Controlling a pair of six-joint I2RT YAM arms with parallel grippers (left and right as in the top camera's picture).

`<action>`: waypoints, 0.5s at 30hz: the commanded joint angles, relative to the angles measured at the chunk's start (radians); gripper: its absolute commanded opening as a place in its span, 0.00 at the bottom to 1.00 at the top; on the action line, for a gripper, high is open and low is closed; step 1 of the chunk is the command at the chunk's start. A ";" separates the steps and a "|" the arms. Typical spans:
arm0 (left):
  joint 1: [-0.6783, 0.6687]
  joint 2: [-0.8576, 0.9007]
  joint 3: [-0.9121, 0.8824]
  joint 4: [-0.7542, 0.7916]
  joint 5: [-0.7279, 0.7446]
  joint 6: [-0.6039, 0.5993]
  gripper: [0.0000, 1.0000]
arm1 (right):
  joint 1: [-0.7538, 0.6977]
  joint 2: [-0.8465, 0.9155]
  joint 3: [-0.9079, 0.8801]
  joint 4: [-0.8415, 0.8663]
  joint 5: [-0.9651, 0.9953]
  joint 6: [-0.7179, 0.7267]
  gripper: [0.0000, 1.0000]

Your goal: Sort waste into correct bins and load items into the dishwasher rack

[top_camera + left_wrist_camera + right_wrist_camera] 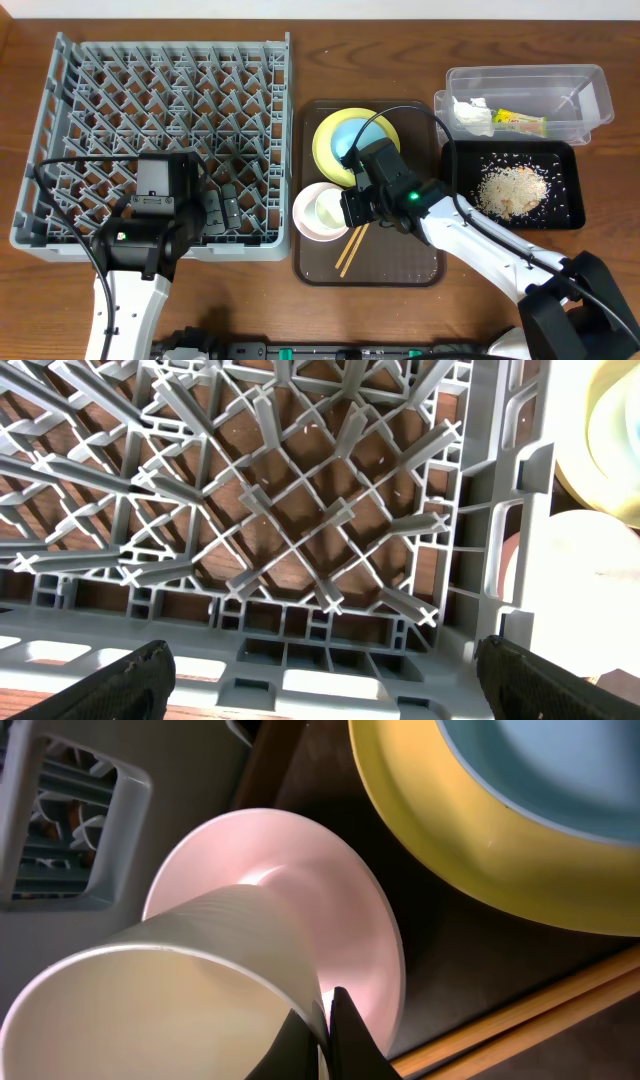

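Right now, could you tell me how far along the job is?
Done: tissue and wrapper sit in the clear tub; rice scraps lie in the black tray. In hand: the right gripper pinches the white cup. Remaining: the rack holds nothing; yellow plate, blue bowl, white bowl and chopsticks sit on the brown tray.

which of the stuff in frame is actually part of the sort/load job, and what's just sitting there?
Job: grey rack, yellow plate, blue bowl, white bowl, small cup (in right gripper), chopsticks, clear tub, black tray, tissue, wrapper, rice scraps.
Lying about: brown serving tray, wooden table.
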 commanded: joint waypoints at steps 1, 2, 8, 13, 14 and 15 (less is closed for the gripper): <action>-0.004 -0.002 0.021 0.000 0.005 -0.017 0.98 | -0.050 -0.054 0.024 0.004 -0.060 0.023 0.01; -0.004 -0.002 0.021 0.001 0.023 -0.017 0.98 | -0.073 -0.070 0.031 0.006 -0.082 0.024 0.01; -0.004 -0.001 0.021 0.068 0.250 -0.076 0.98 | -0.294 -0.152 0.057 0.040 -0.321 0.075 0.01; -0.004 0.032 0.021 0.190 0.537 -0.167 0.98 | -0.428 -0.142 0.056 0.098 -0.626 0.024 0.01; -0.005 0.047 0.021 0.222 0.618 -0.180 0.98 | -0.443 -0.138 0.056 0.113 -0.695 0.006 0.01; -0.006 0.061 0.021 0.251 0.686 -0.193 0.98 | -0.448 -0.135 0.056 0.125 -0.730 0.006 0.01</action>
